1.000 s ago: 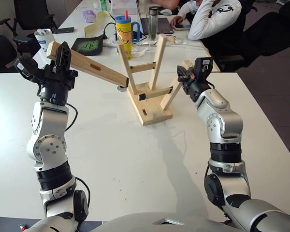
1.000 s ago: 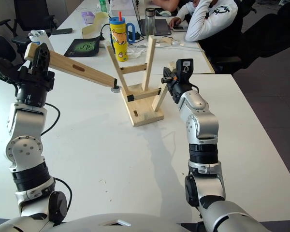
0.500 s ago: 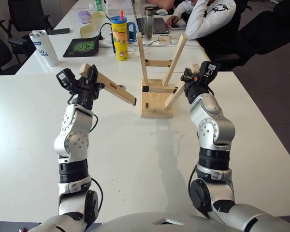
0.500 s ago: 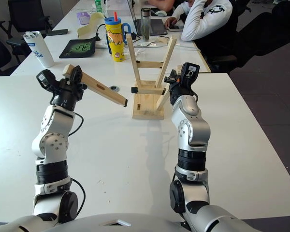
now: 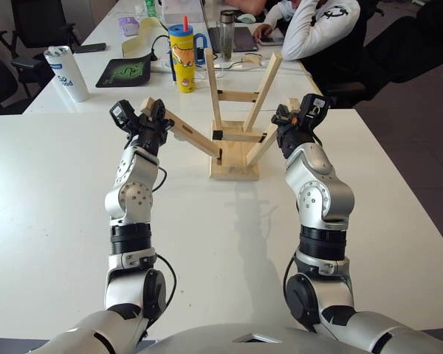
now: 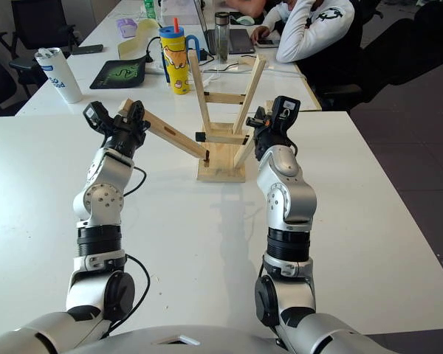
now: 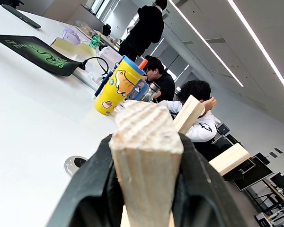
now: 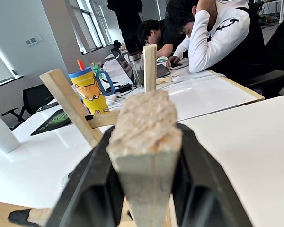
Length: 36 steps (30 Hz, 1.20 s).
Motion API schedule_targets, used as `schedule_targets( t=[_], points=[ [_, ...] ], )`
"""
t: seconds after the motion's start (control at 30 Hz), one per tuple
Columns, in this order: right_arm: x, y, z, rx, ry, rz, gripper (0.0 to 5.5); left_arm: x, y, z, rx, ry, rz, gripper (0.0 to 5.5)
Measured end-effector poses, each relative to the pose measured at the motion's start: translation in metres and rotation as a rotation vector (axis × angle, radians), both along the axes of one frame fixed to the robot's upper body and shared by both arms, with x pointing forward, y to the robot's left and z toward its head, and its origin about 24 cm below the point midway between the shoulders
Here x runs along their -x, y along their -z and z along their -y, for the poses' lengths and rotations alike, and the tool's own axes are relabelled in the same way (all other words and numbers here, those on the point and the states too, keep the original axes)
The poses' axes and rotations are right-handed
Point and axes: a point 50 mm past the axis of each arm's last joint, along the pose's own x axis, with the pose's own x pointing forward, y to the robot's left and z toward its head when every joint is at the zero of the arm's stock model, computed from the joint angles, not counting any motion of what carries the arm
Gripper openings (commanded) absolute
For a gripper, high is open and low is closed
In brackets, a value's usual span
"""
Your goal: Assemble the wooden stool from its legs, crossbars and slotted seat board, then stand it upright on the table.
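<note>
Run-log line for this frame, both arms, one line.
left gripper: shut on loose leg, far end at seat board | right gripper: shut on right-side leg | stool: upside down on table, unfinished

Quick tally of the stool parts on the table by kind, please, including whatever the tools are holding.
Legs: 4 (two upright; one leg in the left tool; one leg in the right tool)
Crossbars: 2
Seat board: 1
Total: 7

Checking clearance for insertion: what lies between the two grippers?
The left eye view shows the upturned pale wooden seat board with two upright legs and crossbars between left gripper and right gripper.
</note>
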Motion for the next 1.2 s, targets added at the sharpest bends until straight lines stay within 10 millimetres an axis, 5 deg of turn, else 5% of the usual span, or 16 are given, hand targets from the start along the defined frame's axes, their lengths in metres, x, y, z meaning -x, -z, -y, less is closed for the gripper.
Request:
schedule_targets(
  t=[0.67,1.2],
  points=[
    [-0.001,0.0,0.0,0.051,0.001,0.02,1.04,0.001,-0.002,0.013,-0.057,-0.138,-0.189,1.03],
    [0.0,0.001,-0.002,0.055,-0.005,0.017,1.04,0.002,-0.02,0.033,-0.278,-0.081,-0.146,1.03]
  ],
)
